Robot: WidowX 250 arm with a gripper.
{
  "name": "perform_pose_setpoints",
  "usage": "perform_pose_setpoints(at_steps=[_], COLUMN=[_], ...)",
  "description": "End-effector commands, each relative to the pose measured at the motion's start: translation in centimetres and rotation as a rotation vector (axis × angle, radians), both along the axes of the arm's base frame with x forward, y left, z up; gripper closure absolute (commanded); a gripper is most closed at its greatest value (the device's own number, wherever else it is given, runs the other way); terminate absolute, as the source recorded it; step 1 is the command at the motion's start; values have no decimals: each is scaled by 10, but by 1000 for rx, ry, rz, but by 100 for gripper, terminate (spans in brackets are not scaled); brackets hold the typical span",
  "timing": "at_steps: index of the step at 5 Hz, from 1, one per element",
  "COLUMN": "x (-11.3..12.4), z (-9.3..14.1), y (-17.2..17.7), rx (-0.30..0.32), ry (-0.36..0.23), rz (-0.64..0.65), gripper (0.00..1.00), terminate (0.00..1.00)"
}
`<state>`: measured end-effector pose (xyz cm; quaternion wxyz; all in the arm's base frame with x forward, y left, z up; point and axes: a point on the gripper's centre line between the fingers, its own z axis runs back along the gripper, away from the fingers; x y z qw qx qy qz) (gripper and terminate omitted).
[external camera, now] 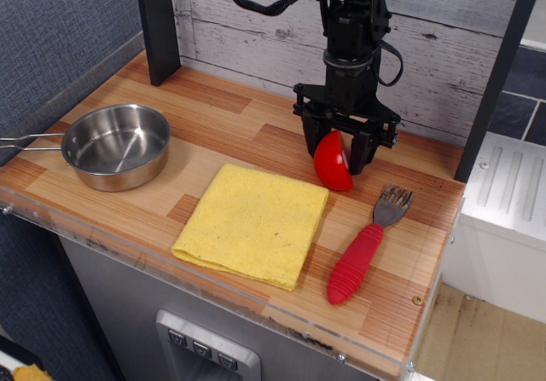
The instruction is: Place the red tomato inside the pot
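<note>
The black gripper [339,147] hangs straight down from the arm, its fingers [312,135] drawn in against the red tomato [332,162], which it holds by the upper part. The tomato shows mostly its domed red side and sits tipped, its lower edge at or just above the wooden counter [247,125]; whether it touches the wood I cannot tell. It is just beyond the far right corner of the yellow cloth [254,221]. The cloth lies flat between the tomato and the pot [117,145], which stands well apart to the left, near the counter's left edge, its wire handle pointing off that side. The red-handled fork [364,249] lies just right of the cloth, tines toward the tomato, near it but apart.
</note>
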<state>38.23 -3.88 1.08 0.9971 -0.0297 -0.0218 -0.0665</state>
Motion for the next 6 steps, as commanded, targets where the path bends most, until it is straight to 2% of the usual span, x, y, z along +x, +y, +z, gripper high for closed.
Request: perform_pose_setpoints(at_steps=[1, 2, 4, 5, 6], x=[2, 3, 15, 16, 5], z=[18, 24, 64, 84, 101], y=[2, 4, 19, 37, 72], rx=[-17, -35, -104, -119, -62], ry=[-35, -46, -133, -169, -188], rz=[2, -3, 32, 60, 80], gripper=[100, 100, 100, 100, 100], terminate=[0, 0, 0, 0, 0])
